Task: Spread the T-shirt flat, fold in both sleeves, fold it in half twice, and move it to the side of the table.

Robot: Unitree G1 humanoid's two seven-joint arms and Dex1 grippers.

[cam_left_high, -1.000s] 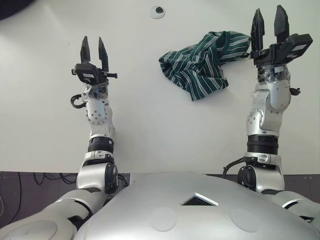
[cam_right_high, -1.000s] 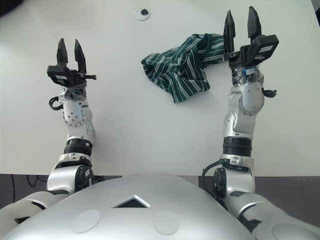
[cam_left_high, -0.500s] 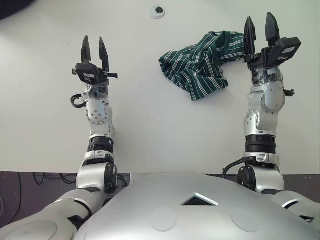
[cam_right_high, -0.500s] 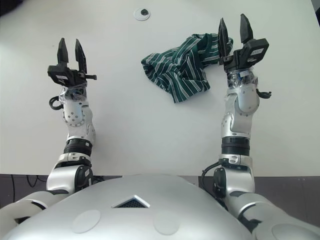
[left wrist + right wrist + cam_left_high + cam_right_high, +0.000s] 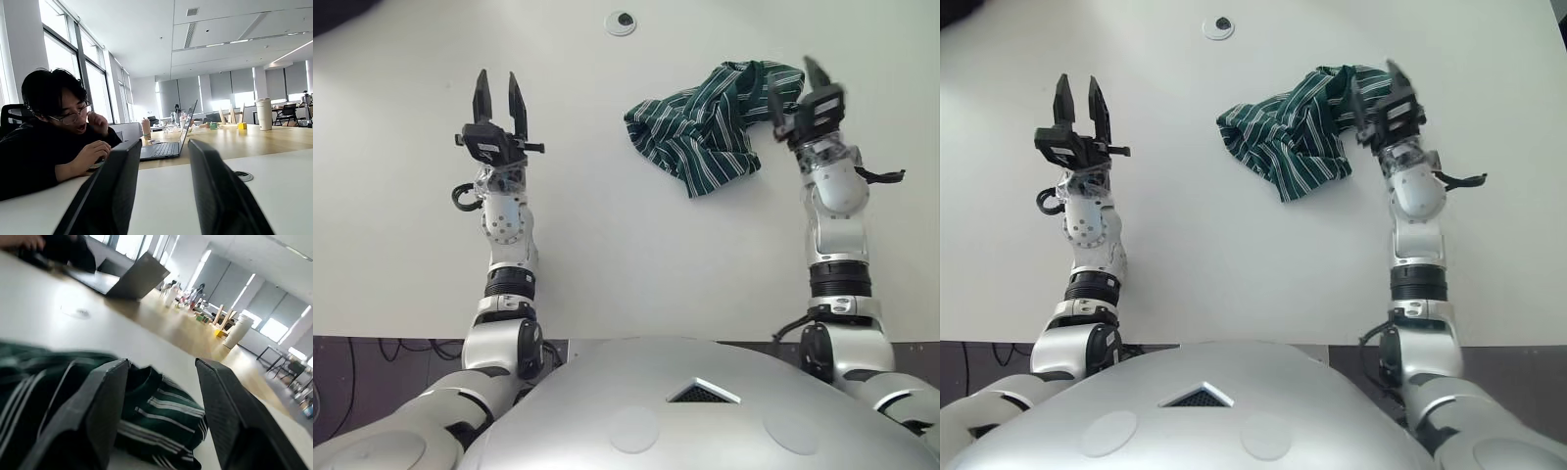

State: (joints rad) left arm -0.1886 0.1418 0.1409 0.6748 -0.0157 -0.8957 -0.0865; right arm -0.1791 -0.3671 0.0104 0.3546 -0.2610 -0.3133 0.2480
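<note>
T-shirt [image 5: 703, 125], dk green w/ thin white stripes, is lying crumpled in a heap on the white table [image 5: 636, 245], right of centre and toward the far side. It is not spread out, and no sleeve is showing clearly.

Nearest in: L gripper [image 5: 497, 82] is hovering over the left part of the table, fingers pointing away from the robot. Its fingers [image 5: 105, 196] are standing a moderate gap apart w/ nothing between them, gripping nothing. It is well apart from the shirt.

R gripper [image 5: 794, 86] is sitting farther out, at the shirt's right edge by the collar end. Its fingers [image 5: 98, 421] are spread wide, one to each side of the bunched cloth; in the R wrist view the striped fabric is showing in the gap and beyond the tips. Nothing is clamped. Can't tell whether a fingertip is touching the cloth or hanging just over it.

Beyond the shirt, a round cable grommet [image 5: 622, 23] is sitting in the tabletop near the far edge. Farther still, an open laptop [image 5: 166, 147] is standing on a wooden desk.
</note>
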